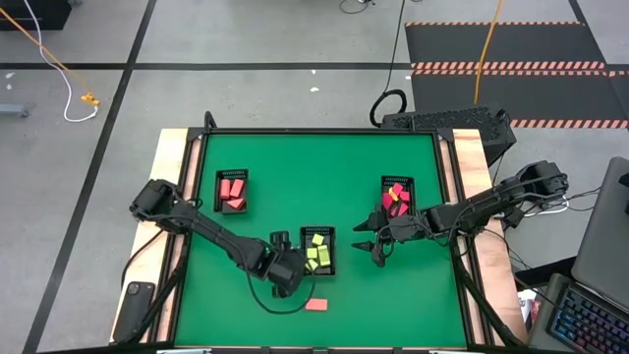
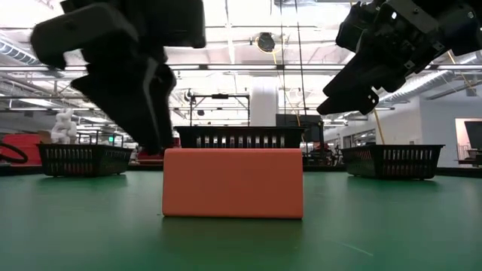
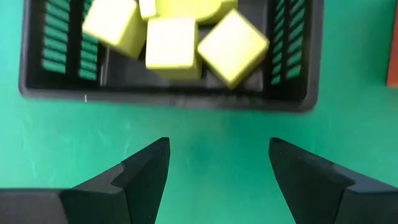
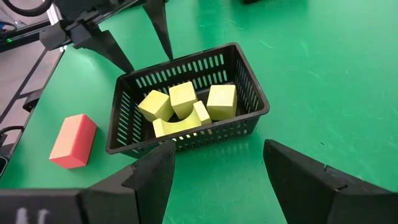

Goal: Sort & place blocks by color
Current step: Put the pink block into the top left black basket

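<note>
High view gives me the whole green tabletop (image 1: 413, 177): my left end effector (image 1: 279, 239) sits just beside the middle tray (image 1: 330, 231), on that tray's left edge, with its fingers spread wide and nothing between them. In the left wrist view the same fingers (image 3: 146, 171) stand apart over bare green, with the tray wall straight ahead and the yellow blocks (image 3: 171, 46) lying inside it. One salmon-orange block (image 1: 315, 304) lies loose on the tabletop, in front and to the right of the left end effector, near the front edge and apart from every tray.

My right end effector (image 1: 371, 247) hangs above the tabletop just to the right of the middle tray, fingers also wide and empty; from its wrist camera I look down on the tray and the yellow pieces. Behind it, close by, the right tray (image 1: 410, 183) carries red and yellow blocks (image 1: 396, 200). Well off beyond the left end effector, the left tray (image 1: 218, 179) holds the pink-red blocks (image 1: 232, 191).
</note>
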Robot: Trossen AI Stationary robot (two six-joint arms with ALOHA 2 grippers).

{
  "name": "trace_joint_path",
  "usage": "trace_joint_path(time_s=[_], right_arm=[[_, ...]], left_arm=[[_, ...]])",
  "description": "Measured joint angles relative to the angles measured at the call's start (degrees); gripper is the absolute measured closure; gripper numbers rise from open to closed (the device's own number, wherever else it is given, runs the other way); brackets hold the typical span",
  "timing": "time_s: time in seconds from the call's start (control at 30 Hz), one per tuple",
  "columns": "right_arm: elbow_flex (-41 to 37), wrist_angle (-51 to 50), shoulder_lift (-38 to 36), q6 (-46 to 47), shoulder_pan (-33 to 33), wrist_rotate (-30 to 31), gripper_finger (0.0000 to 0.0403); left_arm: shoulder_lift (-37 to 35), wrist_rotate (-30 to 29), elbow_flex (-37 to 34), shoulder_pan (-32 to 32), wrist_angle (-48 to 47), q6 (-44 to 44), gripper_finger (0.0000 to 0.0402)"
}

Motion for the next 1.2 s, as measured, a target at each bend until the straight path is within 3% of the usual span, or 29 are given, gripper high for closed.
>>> trace_joint_path(time_s=[0.37,0.53,0.7,0.87,1.0,1.2], right_arm=[[0.00,-0.43,0.00,-0.08,0.01,0.00,0.0165],[-0.02,-0.81,0.00,-0.08,0.02,0.00,0.0165],[-0.02,-1.03,0.00,-0.08,0.02,0.00,0.0165],[-0.02,-0.91,0.00,0.07,0.02,0.00,0.0165],[-0.02,-0.33,-0.02,1.44,0.02,0.00,0.0165],[-0.02,-0.33,-0.02,1.62,0.02,0.00,0.0165]], left_arm=[[-1.07,2.16,0.02,-1.46,-3.66,-5.79,0.0126],[-1.07,1.89,1.16,-5.48,-2.45,-10.31,0.0126],[-1.09,-1.60,1.44,-11.32,8.34,-11.41,0.0126],[-0.49,-9.38,1.46,-15.79,25.21,-4.68,0.0126],[-0.17,-12.74,1.46,-16.19,27.42,-1.94,0.0126],[3.35,-13.26,1.38,-14.64,31.11,1.58,0.0126]])
